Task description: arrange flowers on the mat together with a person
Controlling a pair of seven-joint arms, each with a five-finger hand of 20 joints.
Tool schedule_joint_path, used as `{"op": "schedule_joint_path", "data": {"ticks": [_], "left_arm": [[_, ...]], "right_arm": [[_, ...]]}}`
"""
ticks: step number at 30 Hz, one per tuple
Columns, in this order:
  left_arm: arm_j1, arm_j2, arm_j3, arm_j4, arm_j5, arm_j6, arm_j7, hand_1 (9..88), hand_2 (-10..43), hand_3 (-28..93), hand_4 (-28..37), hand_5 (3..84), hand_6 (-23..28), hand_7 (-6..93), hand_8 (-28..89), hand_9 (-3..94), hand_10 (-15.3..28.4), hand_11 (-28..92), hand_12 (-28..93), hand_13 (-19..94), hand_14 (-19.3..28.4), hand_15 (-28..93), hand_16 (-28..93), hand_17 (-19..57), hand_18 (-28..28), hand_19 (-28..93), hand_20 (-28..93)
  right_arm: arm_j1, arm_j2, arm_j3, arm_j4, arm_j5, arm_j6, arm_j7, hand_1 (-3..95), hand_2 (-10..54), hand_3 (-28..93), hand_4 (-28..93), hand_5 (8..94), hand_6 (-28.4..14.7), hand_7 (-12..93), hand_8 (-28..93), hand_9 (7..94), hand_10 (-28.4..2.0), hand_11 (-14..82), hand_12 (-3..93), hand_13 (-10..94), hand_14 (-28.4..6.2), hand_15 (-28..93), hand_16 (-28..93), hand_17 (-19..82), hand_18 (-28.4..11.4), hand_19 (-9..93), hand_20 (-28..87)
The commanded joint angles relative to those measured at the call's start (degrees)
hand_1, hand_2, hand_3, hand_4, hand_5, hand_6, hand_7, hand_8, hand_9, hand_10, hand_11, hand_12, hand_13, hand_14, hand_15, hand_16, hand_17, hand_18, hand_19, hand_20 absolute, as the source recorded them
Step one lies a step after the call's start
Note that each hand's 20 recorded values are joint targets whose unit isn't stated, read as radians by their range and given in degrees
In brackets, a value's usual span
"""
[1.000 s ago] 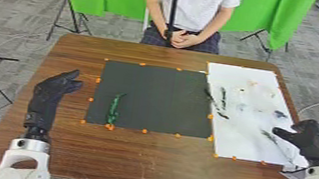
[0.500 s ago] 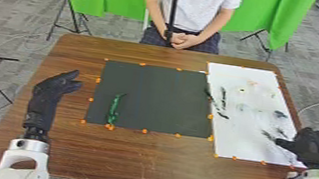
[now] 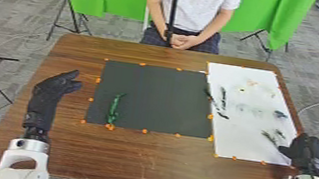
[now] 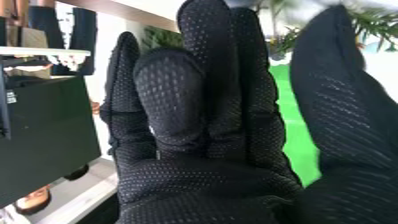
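Flowers point(image 3: 242, 90) are mostly over on the white sheet point(image 3: 255, 149) in the head view, incl. 1 bluish bloom point(image 3: 280, 114) near its right edge. There's also 1 green stem point(image 3: 115, 109) lying on the left part of the dark mat point(image 3: 159, 100). Left hand point(image 3: 50, 92) is just left of the mat, relaxed and open. Right hand point(image 3: 313, 154) is by the sheet's lower right edge, near some sprigs point(image 3: 270, 138).

Right wrist view: that hand's closing, fingers partly curled, thumb apart, with leafy greenery point(image 4: 369, 22) beyond.
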Motion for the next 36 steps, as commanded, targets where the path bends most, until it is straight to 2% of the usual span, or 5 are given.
{"op": "schedule_joint_path", "data": {"ticks": [1, 5, 11, 20, 36], "left_arm": [[0.55, -0.14, -0.06, -0.08, 0.21, -0.10, -0.77, 27.3, 3.7, 66, -20.4, 50.4, 3.4, 15.2, -7, 51.5, 15.1, 23, 14, 40, 17.9, 22, -1, 9.3, 11.5, 9, 17], [0.72, -0.15, -0.27, -0.16, 0.22, -0.15, -0.88, 27.3, 3.7, 65, -20.5, 50.4, 3.6, 14.9, -7, 51.5, 15.2, 23, 14, 40, 17.9, 22, -1, 9.3, 11.5, 9, 17], [1.18, 0.10, -0.60, -0.47, 0.20, 0.12, -1.17, 27.1, 3.7, 66, -20.5, 50.4, 3.7, 14.6, -7, 51.5, 15.2, 23, 14, 40, 17.9, 22, -1, 9.3, 11.5, 9, 17], [1.28, 0.37, -0.89, -0.50, 0.29, -0.58, -2.38, 27.1, 3.7, 65, -20.5, 50.1, 3.7, 14.3, -7, 51.2, 15.1, 23, 14, 40, 17.9, 22, -1, 9.1, 11.5, 9, 17], [1.21, 0.92, -0.80, -0.26, 0.51, -1.07, -4.25, 27.0, 3.6, 65, -20.4, 49.8, 3.6, 14.2, -6, 51.0, 15.1, 22, 14, 39, 17.9, 22, -1, 9.0, 11.5, 9, 17]], "right_arm": [[-0.01, 0.84, -1.80, 1.11, -0.04, 2.53, 0.42, 86.5, -9.5, -28, 29, 84.6, 1.5, 20, 10, 92.8, -8.1, 19.4, 35.5, 82, -6.4, 66, 30, 35, -18.0, 57, 42], [0.01, 0.61, -0.99, -0.54, 1.79, 2.60, 1.07, 88.6, -9.5, -28, 33, 86.8, 2.1, 21, 10, 93.6, -7.9, 21.8, 35.4, 84, -5.7, 67, 30, 36, -17.7, 57, 42], [2.67, -0.34, 0.41, -7.46, 9.41, 3.77, 3.21, 89.4, -9.5, -28, 34, 87.5, 2.0, 21, 10, 93.7, -8.1, 23.1, 34.1, 85, -5.7, 67, 30, 37, -17.8, 58, 43], [11.23, -3.96, -6.87, -13.18, 14.27, 7.24, 0.69, 89.5, -9.5, -28, 35, 87.7, 1.5, 21, 10, 93.7, -8.5, 24.2, 33.3, 84, -5.7, 68, 31, 36, -18.2, 59, 43], [19.31, -19.83, -23.57, -6.15, 18.77, 1.97, -1.34, 89.7, -9.5, -28, 36, 88.0, 1.2, 21, 11, 93.7, -8.7, 25.6, 32.8, 83, -5.6, 71, 31, 36, -18.6, 60, 43]]}}
